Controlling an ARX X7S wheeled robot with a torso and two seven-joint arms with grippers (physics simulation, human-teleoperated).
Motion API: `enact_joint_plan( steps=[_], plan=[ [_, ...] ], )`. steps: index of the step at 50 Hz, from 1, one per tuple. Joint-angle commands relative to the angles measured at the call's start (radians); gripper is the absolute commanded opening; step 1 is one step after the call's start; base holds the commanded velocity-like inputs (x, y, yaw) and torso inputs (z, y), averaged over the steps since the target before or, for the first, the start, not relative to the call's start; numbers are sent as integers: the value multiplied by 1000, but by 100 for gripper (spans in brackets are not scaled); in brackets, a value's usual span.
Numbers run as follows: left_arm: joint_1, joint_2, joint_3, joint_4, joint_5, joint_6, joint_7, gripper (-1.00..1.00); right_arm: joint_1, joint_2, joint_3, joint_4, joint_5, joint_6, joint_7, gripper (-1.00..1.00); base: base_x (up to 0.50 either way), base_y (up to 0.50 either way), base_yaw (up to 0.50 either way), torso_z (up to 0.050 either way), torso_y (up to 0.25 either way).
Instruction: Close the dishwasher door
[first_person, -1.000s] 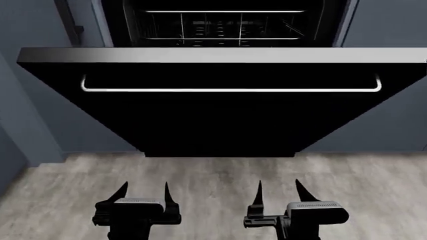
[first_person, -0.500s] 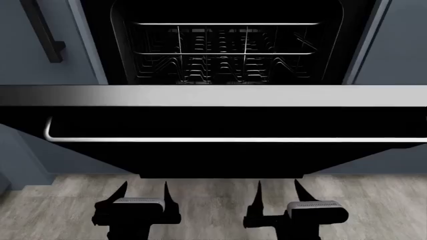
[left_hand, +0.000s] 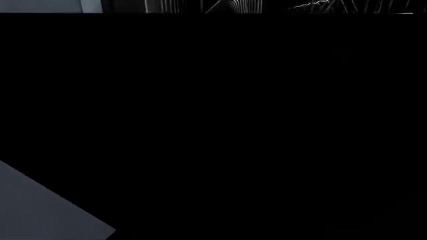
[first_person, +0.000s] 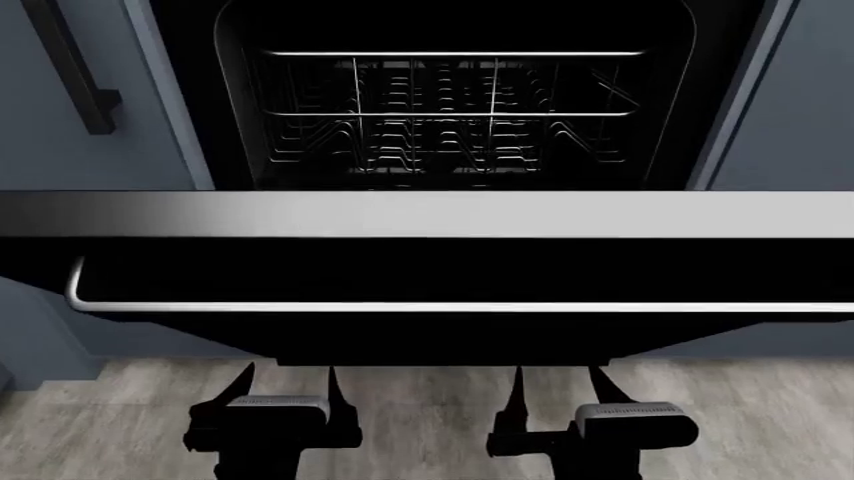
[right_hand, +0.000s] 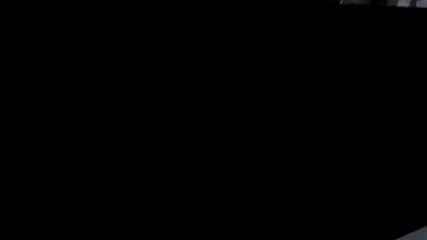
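The dishwasher door (first_person: 441, 270) is a glossy black panel, hanging open toward me across the head view. Its long silver bar handle (first_person: 454, 306) runs along it near the grey top edge (first_person: 427, 214). My left gripper (first_person: 288, 372) is open, its fingertips just below the door's lower edge. My right gripper (first_person: 558, 372) is open too, likewise just under the door. Neither touches the handle. The black door (left_hand: 233, 125) fills the left wrist view and the door (right_hand: 213, 120) also fills the right wrist view; no fingers show there.
Behind the door the dishwasher's cavity shows a wire rack (first_person: 447, 110). Grey-blue cabinet fronts stand either side, one with a black vertical handle (first_person: 78, 70) at the left. A light wood floor (first_person: 427, 430) lies under the grippers.
The view has moved closer to the dishwasher: the door and handle have grown and slid down the frame, now reaching the fingertips. Both grippers stay open in the same place in view.
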Motion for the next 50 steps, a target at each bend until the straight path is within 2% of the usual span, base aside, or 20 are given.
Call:
enact_joint_plan(
  steps=[1, 10, 15, 33, 40, 50],
  plan=[
    [-1, -1, 3, -3, -3, 6, -1, 100, 5, -5, 10, 11, 9, -7, 14, 100, 0, 0, 0, 0, 0],
    [-33, -16, 18, 21, -19, -87, 3, 100, 54, -6, 5, 11, 47, 89, 9, 100, 0, 0, 0, 0, 0],
    [-96, -21, 13, 40, -28, -149, -1, 100, 118, -8, -8, 5, 56, 161, 5, 100, 0, 0, 0, 0, 0],
    [-256, -2, 15, -11, -38, -223, 6, 100, 313, -25, 53, 85, 160, 280, -12, 100, 0, 0, 0, 0, 0],
    [-340, 14, 9, -48, -56, -268, 13, 100, 407, -39, 67, 175, 183, 305, -32, 100, 4, 0, 0, 0, 0],
    [-536, 55, -9, -198, -107, -364, 51, 100, 632, -71, 51, 330, 174, 385, -49, 100, 1, 0, 0, 0, 0]
  ],
)
